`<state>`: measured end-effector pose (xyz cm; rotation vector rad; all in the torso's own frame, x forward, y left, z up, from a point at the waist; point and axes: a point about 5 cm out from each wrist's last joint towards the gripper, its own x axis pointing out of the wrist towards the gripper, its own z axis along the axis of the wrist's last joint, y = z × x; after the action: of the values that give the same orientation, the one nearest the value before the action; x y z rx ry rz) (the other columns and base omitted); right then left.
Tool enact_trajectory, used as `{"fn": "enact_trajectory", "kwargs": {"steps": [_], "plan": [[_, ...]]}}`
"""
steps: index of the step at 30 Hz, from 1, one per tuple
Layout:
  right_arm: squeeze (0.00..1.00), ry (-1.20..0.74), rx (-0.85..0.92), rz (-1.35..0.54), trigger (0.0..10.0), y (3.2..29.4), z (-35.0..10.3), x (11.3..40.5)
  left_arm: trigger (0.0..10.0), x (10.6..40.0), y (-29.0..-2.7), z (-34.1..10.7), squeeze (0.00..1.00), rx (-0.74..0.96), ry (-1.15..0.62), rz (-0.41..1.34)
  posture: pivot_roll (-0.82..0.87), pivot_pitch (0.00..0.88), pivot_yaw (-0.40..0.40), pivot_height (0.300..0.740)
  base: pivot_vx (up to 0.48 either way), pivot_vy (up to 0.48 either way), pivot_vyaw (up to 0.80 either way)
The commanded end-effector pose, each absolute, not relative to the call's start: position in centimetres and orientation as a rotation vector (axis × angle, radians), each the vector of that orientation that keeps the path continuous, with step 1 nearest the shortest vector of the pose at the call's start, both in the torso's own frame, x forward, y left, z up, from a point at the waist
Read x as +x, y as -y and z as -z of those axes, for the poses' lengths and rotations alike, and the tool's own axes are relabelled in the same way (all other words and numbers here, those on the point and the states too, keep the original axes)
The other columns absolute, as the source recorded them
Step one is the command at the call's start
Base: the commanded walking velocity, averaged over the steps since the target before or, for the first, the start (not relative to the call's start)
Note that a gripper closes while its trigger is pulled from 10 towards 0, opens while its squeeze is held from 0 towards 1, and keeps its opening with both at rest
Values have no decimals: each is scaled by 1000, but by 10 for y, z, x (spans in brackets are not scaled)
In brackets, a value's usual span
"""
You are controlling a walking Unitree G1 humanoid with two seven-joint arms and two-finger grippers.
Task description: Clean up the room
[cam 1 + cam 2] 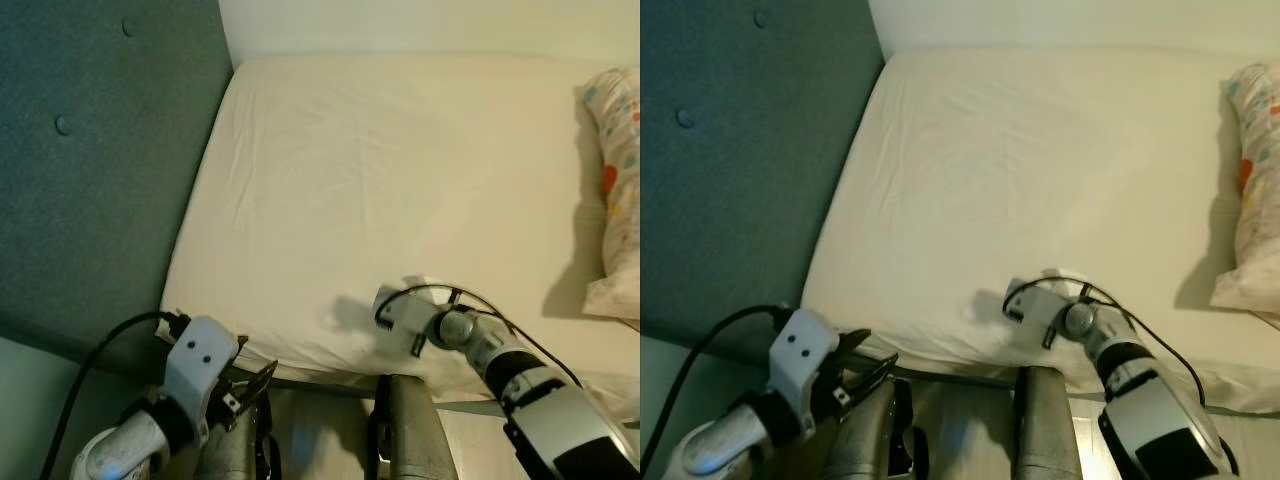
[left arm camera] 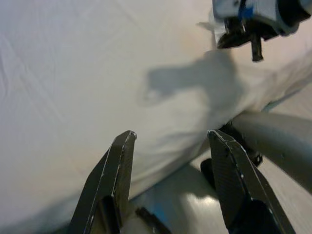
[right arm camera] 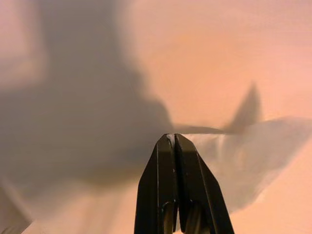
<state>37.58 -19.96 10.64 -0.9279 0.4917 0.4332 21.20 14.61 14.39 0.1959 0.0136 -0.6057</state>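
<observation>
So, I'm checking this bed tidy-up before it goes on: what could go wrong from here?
1. The right gripper, fingers shut, is moving above the cream bed sheet with a thin translucent white scrap; it seems to hold nothing, so lifting may leave the scrap behind.
2. Pressing down could snag or wrinkle the sheet.
3. The left gripper, open near the mattress edge, could catch the sheet's overhang.
</observation>
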Motion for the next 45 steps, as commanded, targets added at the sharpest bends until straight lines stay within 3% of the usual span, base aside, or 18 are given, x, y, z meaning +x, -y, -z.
{"fn": "enact_trajectory", "kwargs": {"steps": [1, 13, 17, 18, 20, 21, 22, 30, 40, 45], "plan": [[0, -478, -794, -434, 0, 192, -110, 379, 10000, 217, -148, -131, 0, 178, -44, 571, -8, 244, -9, 620, 0, 0, 0], [0, -322, -565, -448, 0, 151, -122, 384, 10000, 235, -149, -112, 0, 159, -83, 498, -54, 147, -6, 620, 0, 0, 0], [0, -213, -422, -460, 0, 124, -107, 362, 10000, 251, -157, -110, 0, 113, -81, 329, -62, 123, 0, 620, 0, 0, 0], [0, -179, -384, -435, 471, 120, -106, 354, 10000, 254, -159, -109, 0, 106, -79, 294, -62, 110, 1, 620, 0, 0, 0], [0, -179, -384, -435, 471, 120, -106, 354, 10000, 254, -159, -109, 0, 106, -79, 294, -62, 110, 1, 620, 0, 0, 0], [0, -132, -333, -397, 6863, 116, -107, 346, 10000, 256, -162, -108, 0, 98, -82, 243, -67, 97, 4, 620, 0, 0, 0], [0, -96, -266, -354, 10000, 115, -105, 336, 10000, 259, -166, -108, 0, 71, -91, 174, -69, 91, 5, 620, 0, 0, 0], [0, -86, -146, -232, 10000, 121, -94, 312, 10000, 270, -173, -108, 0, 90, -59, 6, -74, 69, -3, 620, 0, 0, 0], [0, -93, -90, -196, 10000, 126, -102, 307, 10000, 276, -170, -113, 0, 67, -35, -5, -82, 83, 0, 620, 0, 0, 0], [0, -95, -86, -191, 10000, 126, -102, 303, 10000, 276, -172, -112, 0, 77, -33, -13, -80, 89, 5, 640, 0, 0, 0]]}}
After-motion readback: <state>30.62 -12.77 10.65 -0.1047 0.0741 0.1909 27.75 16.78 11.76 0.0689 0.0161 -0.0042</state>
